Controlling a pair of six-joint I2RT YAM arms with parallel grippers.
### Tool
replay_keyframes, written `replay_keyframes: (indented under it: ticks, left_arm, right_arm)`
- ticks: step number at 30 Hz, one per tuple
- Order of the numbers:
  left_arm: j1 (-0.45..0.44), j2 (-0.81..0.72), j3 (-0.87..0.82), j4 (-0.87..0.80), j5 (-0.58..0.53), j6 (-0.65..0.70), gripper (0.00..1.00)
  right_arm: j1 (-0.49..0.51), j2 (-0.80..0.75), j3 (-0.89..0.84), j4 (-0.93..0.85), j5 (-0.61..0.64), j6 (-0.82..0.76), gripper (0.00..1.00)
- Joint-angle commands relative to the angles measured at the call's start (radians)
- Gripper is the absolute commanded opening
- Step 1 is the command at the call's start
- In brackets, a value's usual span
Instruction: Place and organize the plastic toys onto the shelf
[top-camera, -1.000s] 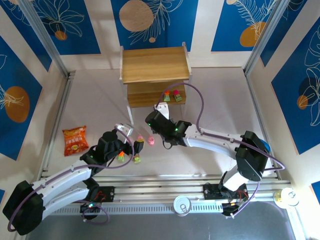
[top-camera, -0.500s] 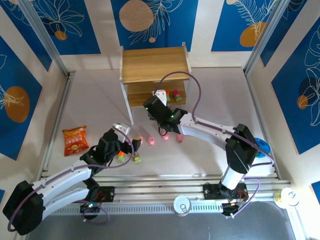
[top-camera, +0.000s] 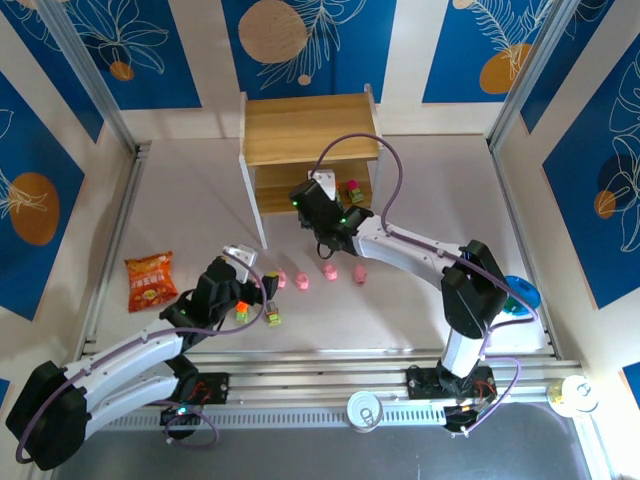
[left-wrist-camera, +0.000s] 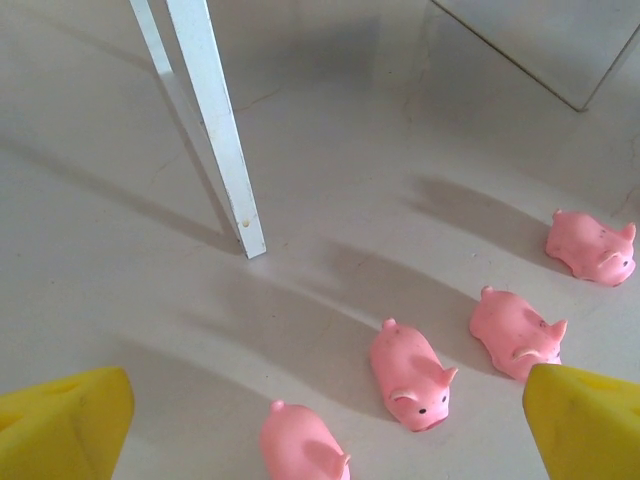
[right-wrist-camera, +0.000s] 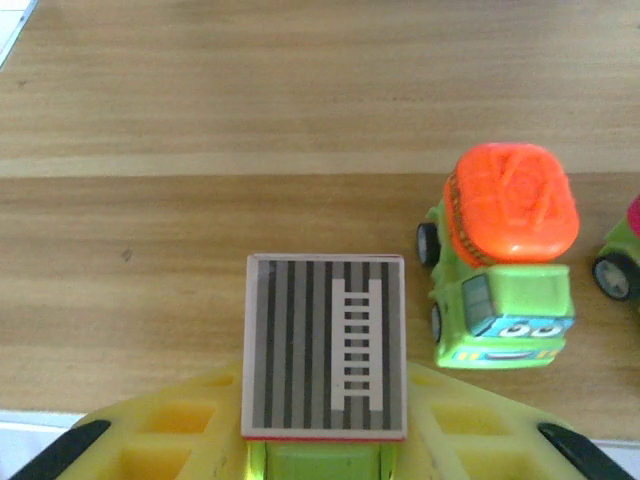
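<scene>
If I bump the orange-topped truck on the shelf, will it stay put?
Probably not. The orange-topped truck stands on wheels on the smooth shelf, so a nudge along its length would likely roll it. It looks like small plastic, so probably light and easily shoved sideways. Set the ladder truck down clear of it.

Blue leaf-print wall panels (top-camera: 150, 60) around a white tabletop (top-camera: 440, 210).
</scene>
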Motion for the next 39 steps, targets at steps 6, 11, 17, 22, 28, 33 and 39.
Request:
replay_keyframes:
  ticks: [6, 11, 17, 22, 28, 33, 39]
  left_arm:
    - [0.014, 0.005, 0.027, -0.013, -0.017, -0.015, 1.00]
    - [0.017, 0.008, 0.027, -0.011, -0.015, -0.015, 1.00]
    - [0.021, 0.015, 0.029, -0.006, -0.005, -0.016, 1.00]
    - [0.023, 0.016, 0.029, -0.004, -0.002, -0.016, 1.00]
    - [0.026, 0.018, 0.029, -0.001, 0.003, -0.017, 1.00]
    - [0.027, 0.016, 0.029, -0.002, 0.003, -0.017, 1.00]
    - [0.027, 0.016, 0.028, 0.001, 0.007, -0.017, 1.00]
  right_arm:
    - [-0.038, 0.039, 0.060, 0.026, -0.037, -0.016, 0.35]
    - [-0.047, 0.056, 0.079, 0.031, -0.046, -0.027, 0.35]
    - [-0.047, 0.070, 0.095, 0.031, -0.058, -0.029, 0.35]
    - [-0.039, 0.077, 0.098, 0.040, -0.063, -0.031, 0.35]
    - [-0.043, 0.098, 0.117, 0.037, -0.066, -0.035, 0.37]
    - [-0.045, 0.103, 0.108, 0.032, -0.059, -0.031, 0.42]
    - [-0.039, 0.067, 0.065, 0.057, -0.052, -0.040, 0.42]
